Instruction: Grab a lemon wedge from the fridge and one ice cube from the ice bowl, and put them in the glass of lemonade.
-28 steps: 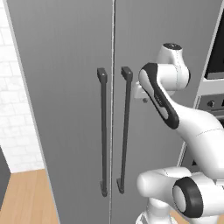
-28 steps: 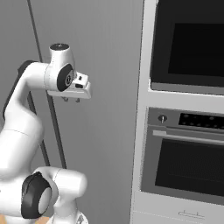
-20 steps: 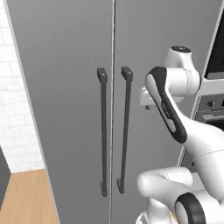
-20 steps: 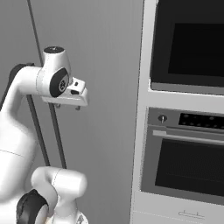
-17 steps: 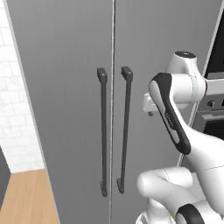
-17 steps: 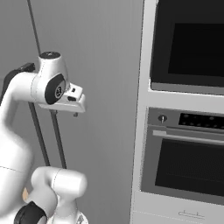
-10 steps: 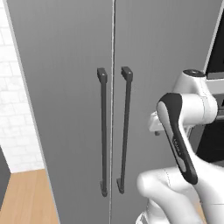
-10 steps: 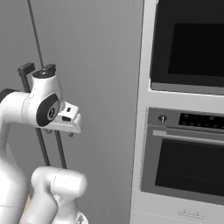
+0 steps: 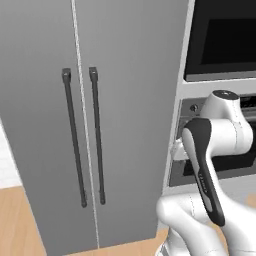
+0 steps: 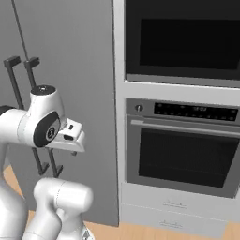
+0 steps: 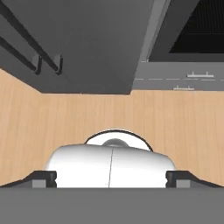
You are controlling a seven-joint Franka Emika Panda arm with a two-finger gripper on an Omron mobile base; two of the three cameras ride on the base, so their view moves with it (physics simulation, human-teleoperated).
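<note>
The fridge (image 9: 125,100) stands shut at the left of the left base view, a tall grey brushed-metal front whose two doors meet at a thin vertical seam, with two long dark bar handles (image 9: 85,135) side by side at that seam. In the right base view its grey side (image 10: 70,70) fills the left part, with the handles (image 10: 21,79) showing behind the white arm. To the fridge's right, touching it, is the black-fronted column: a microwave (image 10: 180,42) above and an oven (image 10: 180,150) below (its control strip and bar handle are plain to see). The gripper (image 11: 111,177) is held low in front of the fridge and points down at the light wooden floor (image 11: 43,127), its two dark fingertips (image 11: 41,177) spread wide apart with nothing between them.
</note>
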